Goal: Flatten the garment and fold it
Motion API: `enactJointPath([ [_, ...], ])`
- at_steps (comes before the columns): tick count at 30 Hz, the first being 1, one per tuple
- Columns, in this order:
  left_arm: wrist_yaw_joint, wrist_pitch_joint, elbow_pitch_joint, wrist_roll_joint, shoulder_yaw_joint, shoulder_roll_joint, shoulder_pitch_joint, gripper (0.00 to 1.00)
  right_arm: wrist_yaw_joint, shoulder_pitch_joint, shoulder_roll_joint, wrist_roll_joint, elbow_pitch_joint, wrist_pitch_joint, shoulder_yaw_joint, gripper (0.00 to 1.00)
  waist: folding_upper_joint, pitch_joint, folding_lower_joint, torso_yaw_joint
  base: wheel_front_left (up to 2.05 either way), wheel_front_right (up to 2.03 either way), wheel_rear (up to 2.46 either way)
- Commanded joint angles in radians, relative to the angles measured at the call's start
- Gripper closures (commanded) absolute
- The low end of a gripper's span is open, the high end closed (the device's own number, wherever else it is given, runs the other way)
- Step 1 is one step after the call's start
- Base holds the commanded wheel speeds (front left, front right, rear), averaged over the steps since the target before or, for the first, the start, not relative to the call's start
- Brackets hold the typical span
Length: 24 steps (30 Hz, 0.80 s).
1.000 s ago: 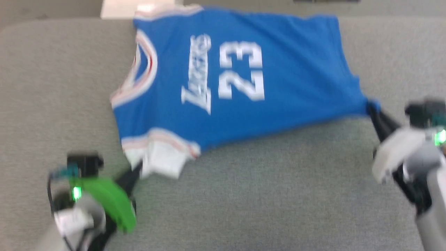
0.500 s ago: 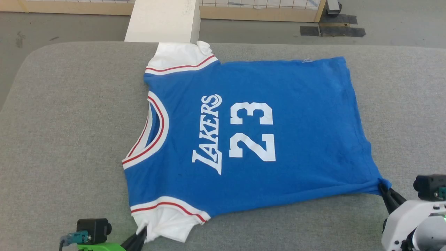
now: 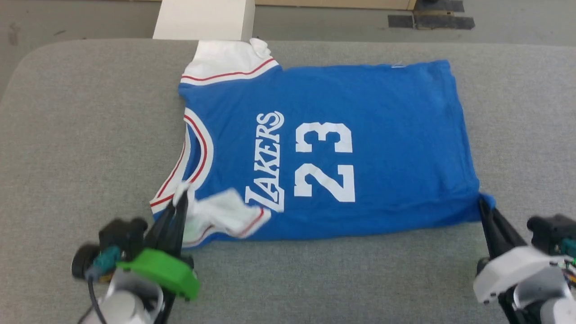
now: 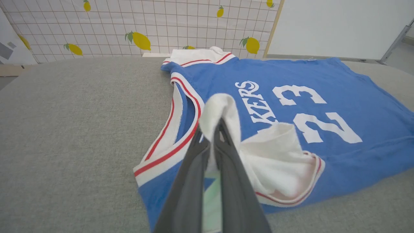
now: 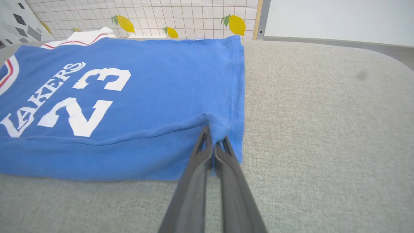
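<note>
Garment [image 3: 387, 135] lies flat on the grey desk [image 3: 67, 135]. Left gripper [image 3: 181, 198], pinching the white sleeve [image 3: 222, 215], has just pulled it up onto the blue front, so folding has begun. Right gripper [image 3: 482, 203] pinches the bottom corner, maybe to keep it flat.

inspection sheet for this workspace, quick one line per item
surface: grey padded table, garment on it
job's things: blue garment spread face up, near white sleeve turned over onto the chest
clutter: nothing seen
end effectors: left end effector shut on that sleeve; right end effector shut on the near hem corner
cables: dark cable at the left wrist
surroundings: white block beyond the table; lemon-print wall
</note>
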Motion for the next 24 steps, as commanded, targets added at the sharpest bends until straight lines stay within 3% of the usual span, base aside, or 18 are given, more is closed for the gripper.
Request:
enactJointPath([
  [1,-0.015,-0.001,0.015,0.013,0.000,-0.005,-0.056,1.00,-0.002,-0.039,-0.011,-0.010,0.004,-0.004,0.005,1.00,-0.0001,0.025,0.0001,-0.004,0.00,0.00,0.00],
  [7,-0.100,0.084,0.151,-0.002,0.005,-0.009,-0.349,1.00,-0.002,-0.226,-0.073,-0.007,0.067,0.050,0.024,1.00,-0.0001,0.139,0.0001,-0.016,0.00,0.00,0.00],
  [12,-0.139,0.144,0.228,-0.036,0.013,-0.007,-0.455,1.00,-0.002,-0.308,-0.095,-0.002,0.114,0.117,0.032,1.00,-0.0001,0.194,0.0001,-0.023,0.00,0.00,0.00],
  [16,-0.166,0.258,0.307,-0.084,0.007,-0.006,-0.512,1.00,-0.002,-0.363,-0.108,0.020,0.152,0.214,0.044,1.00,-0.0001,0.233,0.0001,-0.026,0.00,0.00,0.00],
  [20,-0.173,0.424,0.388,-0.152,-0.003,-0.006,-0.531,1.00,-0.002,-0.408,-0.114,0.073,0.177,0.348,0.064,1.00,-0.0001,0.251,0.0001,-0.032,0.00,0.00,0.00],
  [23,-0.158,0.551,0.414,-0.207,-0.007,-0.008,-0.522,1.00,-0.002,-0.430,-0.118,0.109,0.188,0.466,0.072,1.00,-0.0001,0.253,0.0001,-0.035,0.00,0.00,0.00],
  [24,-0.145,0.582,0.412,-0.229,0.000,-0.012,-0.517,0.96,-0.002,-0.436,-0.113,0.129,0.189,0.518,0.065,1.00,-0.0001,0.251,0.0001,-0.035,0.00,0.00,0.00],
])
